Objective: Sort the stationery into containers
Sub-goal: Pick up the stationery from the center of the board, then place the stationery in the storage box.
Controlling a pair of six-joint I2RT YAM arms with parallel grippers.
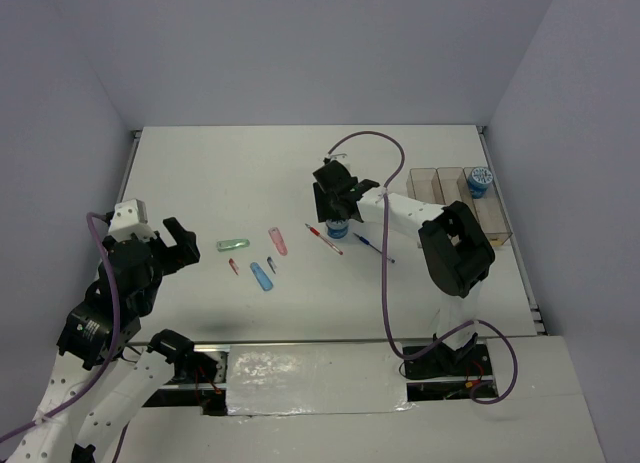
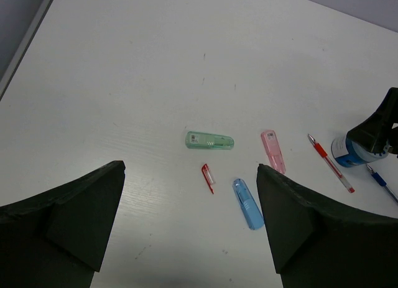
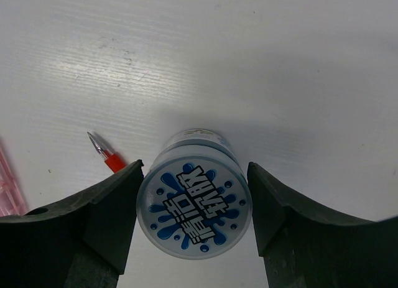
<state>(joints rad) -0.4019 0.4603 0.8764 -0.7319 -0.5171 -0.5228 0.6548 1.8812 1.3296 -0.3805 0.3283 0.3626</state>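
Observation:
One blue-and-white roll point(image 1: 338, 228) stands on the table mid-right. My right gripper point(image 1: 338, 208) has closed on it and grips it. In the right wrist view the roll point(image 3: 194, 210) fills the gap of the gripper point(image 3: 194, 167); the left finger touches its rim and so does the right finger. A second roll point(image 1: 480, 180) sits in the rightmost of three clear bins point(image 1: 495, 223). The red pen point(image 1: 323, 238) and blue pen point(image 1: 372, 246) lie beside the first roll. My left gripper point(image 1: 185, 245) is open and empty above the table, left of the green piece point(image 1: 232, 245).
The pink piece point(image 1: 277, 241), the blue piece point(image 1: 261, 275), a red clip point(image 1: 233, 267) and a small blue clip point(image 1: 271, 265) lie between the arms. The left wrist view shows the green piece point(image 2: 209, 140), the pink piece point(image 2: 273, 151), the blue piece point(image 2: 248, 203) and the red clip point(image 2: 208, 177).

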